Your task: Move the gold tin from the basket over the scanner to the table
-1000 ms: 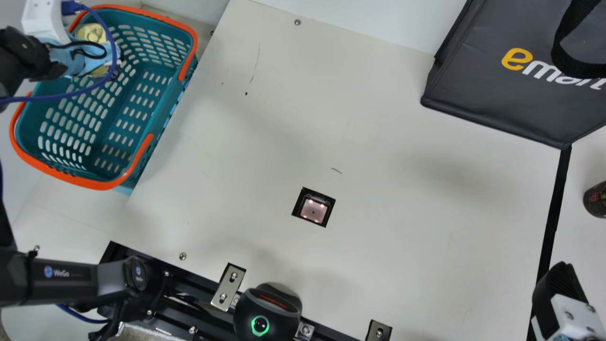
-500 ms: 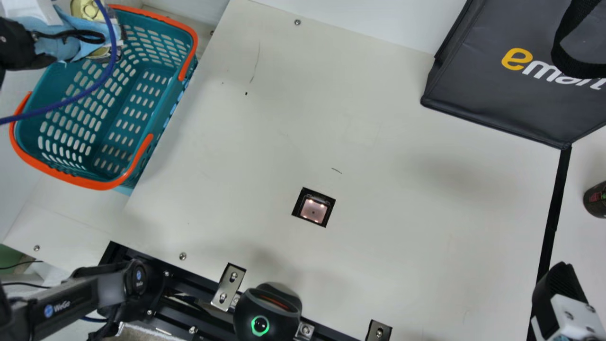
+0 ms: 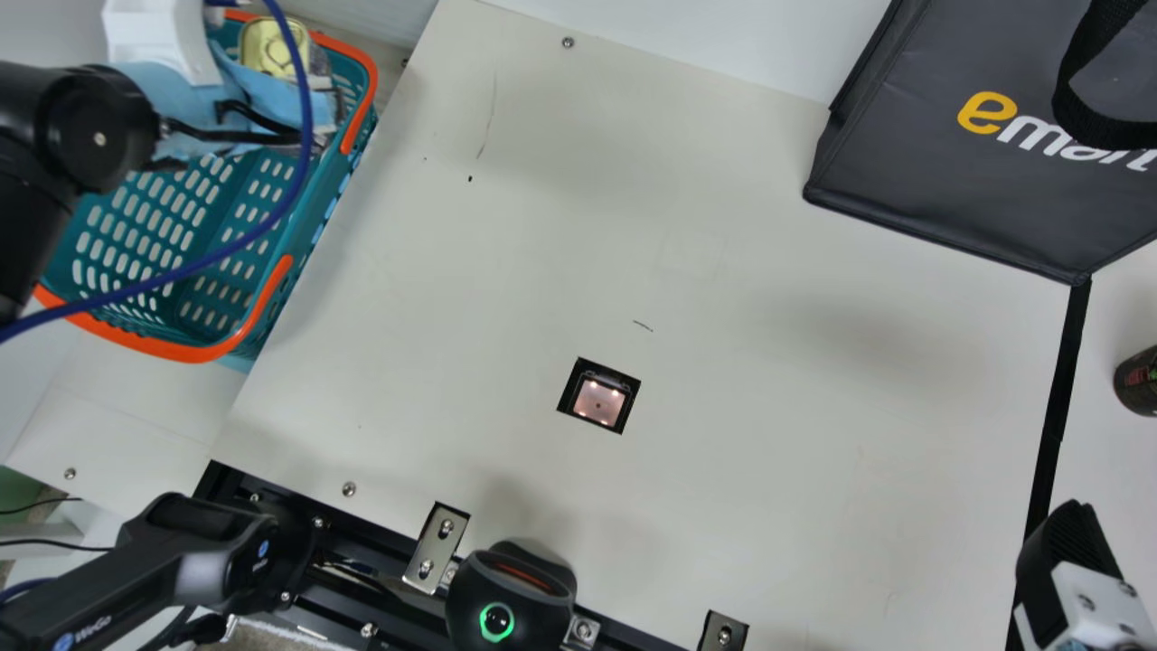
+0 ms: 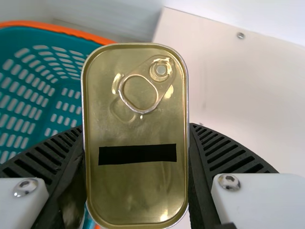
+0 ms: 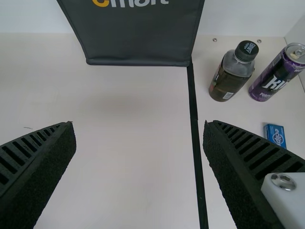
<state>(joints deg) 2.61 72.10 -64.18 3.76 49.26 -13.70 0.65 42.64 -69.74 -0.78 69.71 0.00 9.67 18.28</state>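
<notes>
Cream tabletop [image 3: 723,271] stretches between left pincer [image 3: 318,98], clamping the gold tin [image 4: 136,183], and right pincer [image 3: 1070,550], spread wide.

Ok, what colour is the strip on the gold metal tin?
The rectangular strip is black, clearest in the left wrist view.

The gold tin [image 4: 136,195] was clamped along its long sides between two black ribbed fingers [image 4: 226,152], its lid — pull ring [image 4: 142,112] and black strip [image 4: 137,154] — facing the camera. Beyond it showed the teal basket [image 4: 28,90] with its orange rim [image 4: 62,28], and the cream table [image 4: 238,95] with a screw [image 4: 240,36].
</notes>
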